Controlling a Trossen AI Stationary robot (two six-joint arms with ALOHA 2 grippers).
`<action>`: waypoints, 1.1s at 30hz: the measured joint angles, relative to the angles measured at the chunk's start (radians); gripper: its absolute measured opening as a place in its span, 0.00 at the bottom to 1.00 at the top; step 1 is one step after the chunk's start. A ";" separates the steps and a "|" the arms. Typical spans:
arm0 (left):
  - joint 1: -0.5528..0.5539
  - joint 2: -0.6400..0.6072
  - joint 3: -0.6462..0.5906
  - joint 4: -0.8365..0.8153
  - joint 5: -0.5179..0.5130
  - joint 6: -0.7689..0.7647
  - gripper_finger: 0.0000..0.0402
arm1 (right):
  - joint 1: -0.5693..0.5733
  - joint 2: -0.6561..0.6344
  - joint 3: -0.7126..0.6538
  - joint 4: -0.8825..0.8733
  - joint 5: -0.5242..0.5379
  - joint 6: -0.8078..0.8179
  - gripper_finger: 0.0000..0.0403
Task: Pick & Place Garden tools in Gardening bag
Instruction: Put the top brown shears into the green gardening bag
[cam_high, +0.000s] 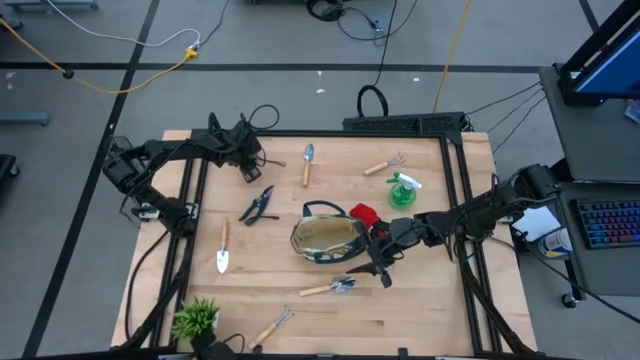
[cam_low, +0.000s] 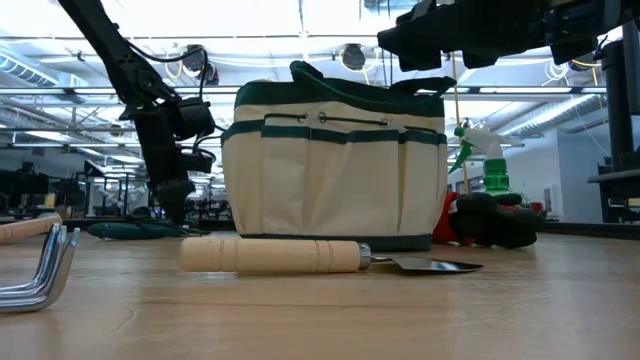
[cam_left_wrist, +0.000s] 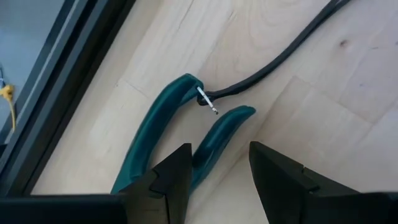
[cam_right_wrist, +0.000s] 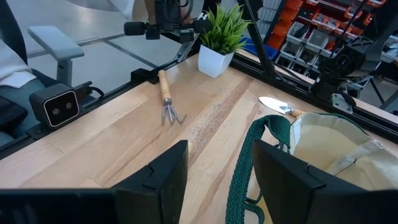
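Fingers (cam_left_wrist: 180, 180) of both grippers spread, nothing held.
Left gripper (cam_left_wrist: 219, 180) low over teal-handled pruners (cam_left_wrist: 180, 127) at the counter's (cam_high: 420, 300) far left corner; right gripper (cam_right_wrist: 219, 177) above a green loop handle (cam_right_wrist: 252, 162) of the gardening bag (cam_high: 325, 238) mid-counter. Trowels, rakes, spray bottle (cam_high: 402, 190), gloves (cam_high: 365, 215) lie around the bag.

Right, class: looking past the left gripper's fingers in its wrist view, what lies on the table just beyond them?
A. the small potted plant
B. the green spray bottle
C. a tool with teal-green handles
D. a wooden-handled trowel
C: the left gripper stands open over a tool with teal-green handles lying on the table.
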 joint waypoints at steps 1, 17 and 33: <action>0.000 0.000 0.000 0.000 -0.006 -0.013 0.41 | 0.000 0.000 0.000 0.000 0.000 0.000 0.42; -0.007 0.079 0.003 0.098 -0.032 0.043 0.40 | 0.000 0.000 0.000 -0.001 0.000 0.000 0.42; -0.035 0.050 -0.002 0.086 -0.046 -0.015 0.10 | 0.000 0.000 0.000 -0.001 0.000 -0.002 0.42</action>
